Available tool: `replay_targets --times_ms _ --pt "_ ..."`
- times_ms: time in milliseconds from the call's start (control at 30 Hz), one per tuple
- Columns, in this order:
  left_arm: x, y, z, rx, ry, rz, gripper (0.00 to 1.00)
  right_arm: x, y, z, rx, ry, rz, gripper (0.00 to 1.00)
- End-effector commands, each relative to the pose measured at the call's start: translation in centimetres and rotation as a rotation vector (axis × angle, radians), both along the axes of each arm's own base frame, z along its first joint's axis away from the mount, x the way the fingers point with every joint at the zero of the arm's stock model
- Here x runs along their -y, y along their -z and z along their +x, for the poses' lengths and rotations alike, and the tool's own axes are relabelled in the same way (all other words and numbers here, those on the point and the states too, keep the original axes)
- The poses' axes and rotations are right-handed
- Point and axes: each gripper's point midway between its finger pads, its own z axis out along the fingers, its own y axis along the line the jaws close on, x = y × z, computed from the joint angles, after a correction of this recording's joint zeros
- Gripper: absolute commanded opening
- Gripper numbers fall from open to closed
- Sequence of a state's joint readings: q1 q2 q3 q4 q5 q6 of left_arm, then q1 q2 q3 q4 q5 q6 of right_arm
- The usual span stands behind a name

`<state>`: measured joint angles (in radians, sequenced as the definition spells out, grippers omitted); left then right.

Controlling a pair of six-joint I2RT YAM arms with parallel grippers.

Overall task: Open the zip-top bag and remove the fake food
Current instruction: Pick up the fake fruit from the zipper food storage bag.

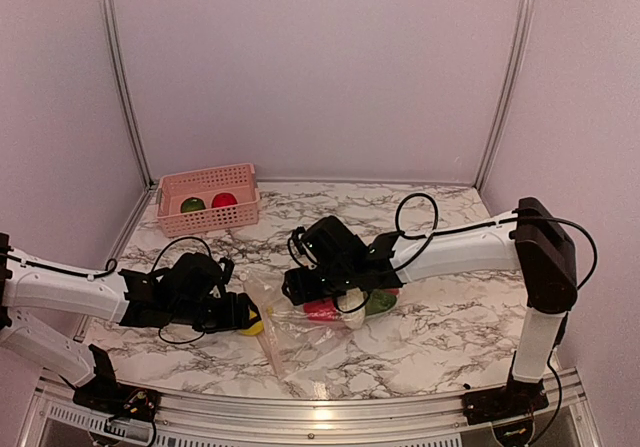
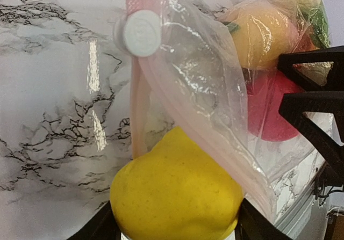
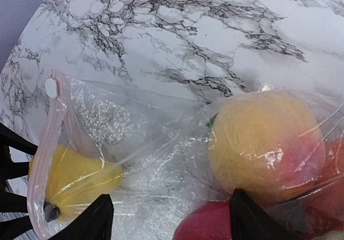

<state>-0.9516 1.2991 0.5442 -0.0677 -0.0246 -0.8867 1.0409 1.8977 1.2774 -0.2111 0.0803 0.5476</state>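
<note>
The clear zip-top bag (image 1: 290, 332) lies on the marble table between the arms, its pink zip strip and white slider (image 2: 141, 32) toward my left gripper. My left gripper (image 1: 238, 314) is shut on a yellow toy fruit (image 2: 174, 191) at the bag's mouth, with bag film draped over the fruit's right side. My right gripper (image 3: 172, 218) is open, fingers spread low over the bag's middle. Inside the bag are an orange-yellow peach (image 3: 266, 143), a red piece (image 3: 207, 226) and something green (image 1: 378, 304). The yellow fruit shows through the plastic in the right wrist view (image 3: 70, 181).
A pink slatted basket (image 1: 208, 217) stands at the back left, holding a green piece (image 1: 192, 205) and a red piece (image 1: 224, 200). The right gripper's black fingers (image 2: 312, 106) show at the right of the left wrist view, close to the bag.
</note>
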Motion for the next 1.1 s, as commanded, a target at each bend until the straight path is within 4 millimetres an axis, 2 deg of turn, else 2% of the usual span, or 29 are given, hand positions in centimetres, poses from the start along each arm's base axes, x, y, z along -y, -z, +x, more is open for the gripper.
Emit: replay_targets --times_ms 0,300,600,900,1067 --pt "-0.8 1.6 -1.3 -0.041 0.031 0.045 0.53 1.5 1.3 -0.1 -0.014 0.027 -0.049 0.73" --pt "-1.5 2.7 -1.9 -0.062 0.030 0.068 0.58 1.4 1.6 -0.1 -0.017 0.025 -0.050 0.73" --pt "-1.5 3.5 -2.3 -0.076 0.034 0.080 0.68 1.5 1.7 -0.1 -0.016 0.021 -0.053 0.75" --pt "-1.4 3.6 -2.6 -0.083 0.040 0.086 0.76 1.5 1.8 -0.2 -0.017 0.019 -0.050 0.76" --pt "-1.5 3.8 -2.8 -0.089 0.040 0.092 0.78 1.4 1.8 -0.2 -0.017 0.017 -0.048 0.77"
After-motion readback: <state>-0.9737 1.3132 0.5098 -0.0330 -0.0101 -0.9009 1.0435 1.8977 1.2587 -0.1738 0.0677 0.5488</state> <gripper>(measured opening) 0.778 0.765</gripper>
